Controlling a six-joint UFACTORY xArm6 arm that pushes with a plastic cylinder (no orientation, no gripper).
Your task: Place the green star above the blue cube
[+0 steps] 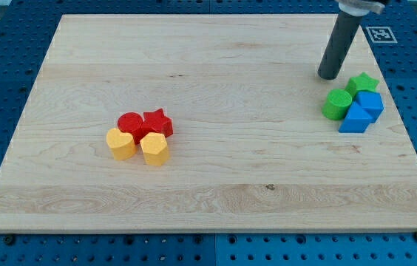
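The green star (362,82) lies near the view's right edge, touching the top of the blue cube (370,103). A blue triangular block (354,118) sits just below-left of the cube. A green cylinder (336,104) sits left of the cube and touches the blue blocks. My tip (330,75) rests on the board just left of the green star and above the green cylinder, a small gap from both.
A second cluster sits left of the board's middle: a red cylinder (130,123), a red star (157,121), a yellow heart (120,143) and a yellow hexagon (154,148). The wooden board (208,199) ends close to the right of the blue blocks.
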